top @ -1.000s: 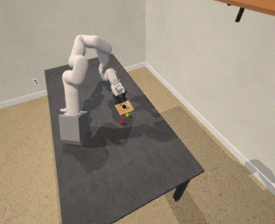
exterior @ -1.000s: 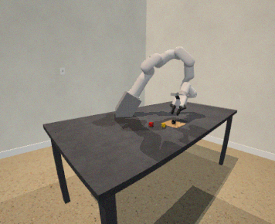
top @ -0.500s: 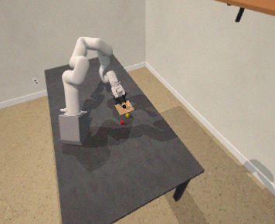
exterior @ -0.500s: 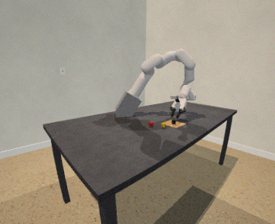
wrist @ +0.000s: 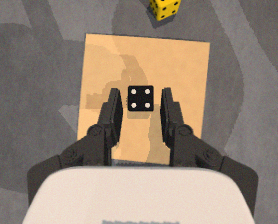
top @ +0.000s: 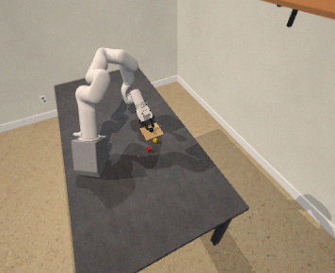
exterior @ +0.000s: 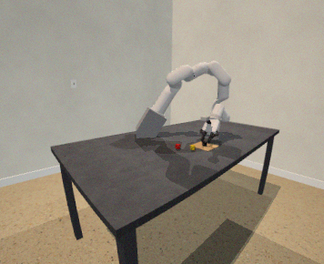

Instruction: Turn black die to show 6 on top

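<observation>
Right now I have the gripper [wrist: 140, 106] straddling the black die [wrist: 140, 98], one finger [wrist: 113, 111] on each side with a gap between pads and die; the fingers stand open and grip nothing. My wrist view shows four white pips on top of the die, which sits flat on the tan mat [wrist: 190, 70]. Beyond the mat's far edge lies the yellow die [wrist: 165, 8] on the dark table [top: 174, 216].
</observation>
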Robot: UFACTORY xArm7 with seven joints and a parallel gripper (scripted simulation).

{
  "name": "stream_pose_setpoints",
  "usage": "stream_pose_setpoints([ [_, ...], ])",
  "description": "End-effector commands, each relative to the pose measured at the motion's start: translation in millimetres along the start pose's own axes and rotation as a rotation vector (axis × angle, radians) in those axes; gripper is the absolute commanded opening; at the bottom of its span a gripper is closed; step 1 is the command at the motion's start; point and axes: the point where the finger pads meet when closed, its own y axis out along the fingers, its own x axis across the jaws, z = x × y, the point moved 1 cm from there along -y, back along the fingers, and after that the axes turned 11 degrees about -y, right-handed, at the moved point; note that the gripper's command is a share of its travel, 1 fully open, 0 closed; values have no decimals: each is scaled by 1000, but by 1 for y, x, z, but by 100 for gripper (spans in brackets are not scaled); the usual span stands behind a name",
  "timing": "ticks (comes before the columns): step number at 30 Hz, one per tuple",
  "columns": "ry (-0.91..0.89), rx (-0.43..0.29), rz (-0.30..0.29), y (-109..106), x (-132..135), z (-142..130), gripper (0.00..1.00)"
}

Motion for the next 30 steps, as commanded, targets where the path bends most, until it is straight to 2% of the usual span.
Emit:
stream_pose_setpoints([
  [1, 3, 1, 2, 3, -2, -2, 42],
  [30, 3, 1, 2, 8, -3, -7, 42],
])
